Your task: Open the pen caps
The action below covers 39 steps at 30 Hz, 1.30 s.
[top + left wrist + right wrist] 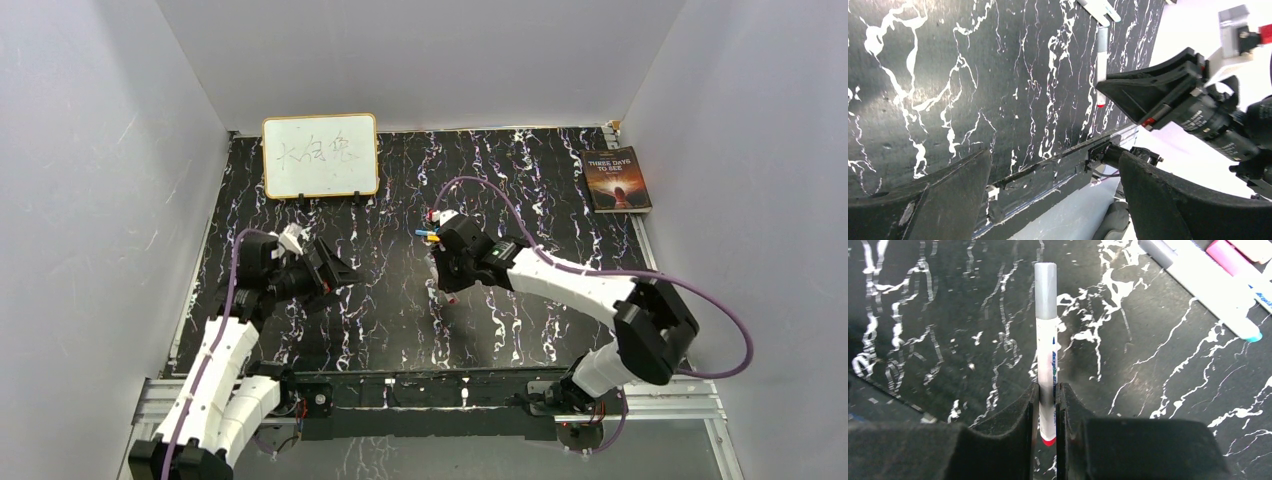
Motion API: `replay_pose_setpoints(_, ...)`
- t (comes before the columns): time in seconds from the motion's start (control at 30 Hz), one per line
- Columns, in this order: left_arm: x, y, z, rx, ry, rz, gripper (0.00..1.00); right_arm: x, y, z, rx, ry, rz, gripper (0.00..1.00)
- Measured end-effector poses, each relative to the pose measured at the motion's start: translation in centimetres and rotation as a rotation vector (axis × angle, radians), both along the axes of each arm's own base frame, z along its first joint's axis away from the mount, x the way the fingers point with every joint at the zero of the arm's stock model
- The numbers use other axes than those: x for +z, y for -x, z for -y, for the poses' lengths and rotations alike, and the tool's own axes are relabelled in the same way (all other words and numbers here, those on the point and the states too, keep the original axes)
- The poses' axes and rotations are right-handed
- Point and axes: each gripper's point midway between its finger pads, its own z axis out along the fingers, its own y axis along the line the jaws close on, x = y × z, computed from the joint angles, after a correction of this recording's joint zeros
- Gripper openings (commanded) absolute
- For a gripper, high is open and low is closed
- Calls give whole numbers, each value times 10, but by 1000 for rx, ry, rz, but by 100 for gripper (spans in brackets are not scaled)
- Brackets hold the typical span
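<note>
My right gripper [1047,390] is shut on a white-barrelled pen [1046,360] and holds it above the table. The pen's grey cap [1045,290] sticks out past the fingertips, and its red end [1048,441] lies between the jaws. In the top view this gripper [447,272] is at mid-table. My left gripper [345,272] is open and empty, to the left of it and pointing toward it. The left wrist view [1054,165] shows the held pen [1101,65] ahead, apart from my left fingers. More pens [1208,280] lie on the table beside it, one with a pink cap [1223,252].
A framed whiteboard [320,155] stands at the back left. A book [616,180] lies at the back right. The loose pens [430,235] lie just behind my right gripper. White walls close in the black marbled table [400,310] on three sides.
</note>
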Motion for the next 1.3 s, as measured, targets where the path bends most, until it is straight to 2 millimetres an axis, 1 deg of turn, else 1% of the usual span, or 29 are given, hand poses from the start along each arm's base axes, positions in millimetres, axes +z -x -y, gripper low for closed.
replay_pose_setpoints(0.1, -6, 12, 2, 14, 34, -5, 98, 16, 9, -6, 9, -54, 4, 7)
replay_pose_setpoints(0.13, -8, 15, 2, 20, 45, -7, 98, 17, 11, -7, 12, -59, 2, 7)
replay_pose_setpoints(0.2, -10, 19, 2, 33, 60, -9, 98, 15, 17, -8, 12, -65, -14, 7)
replay_pose_setpoints(0.23, -9, 21, 2, 38, 66, -6, 98, 10, 22, -7, 13, -61, -30, 7)
replay_pose_setpoints(0.33, -1, 23, 2, 45, 79, 26, 99, 2, 34, -3, 11, -48, -71, 7)
replay_pose_setpoints(0.4, 3, 26, 2, 45, 79, 31, 98, 1, 39, 0, 5, -45, -88, 7)
replay_pose_setpoints(0.63, 3, 31, 2, 40, 80, 27, 99, 13, 44, 2, -14, -73, -86, 7)
replay_pose_setpoints(0.8, -10, 35, 4, 25, 96, -5, 98, 22, 48, 7, -37, -90, -88, 7)
replay_pose_setpoints(0.93, -16, 32, 8, 21, 125, -25, 98, 33, 52, 10, -49, -114, -82, 7)
replay_pose_setpoints(1.13, -13, 12, 16, 16, 155, -5, 98, 38, 57, 16, -60, -114, -85, 7)
replay_pose_setpoints(1.23, -12, 5, 27, -18, 154, -13, 99, 40, 58, 20, -66, -107, -80, 7)
replay_pose_setpoints(1.3, -10, 0, 38, -53, 137, -12, 98, 39, 58, 22, -73, -99, -80, 7)
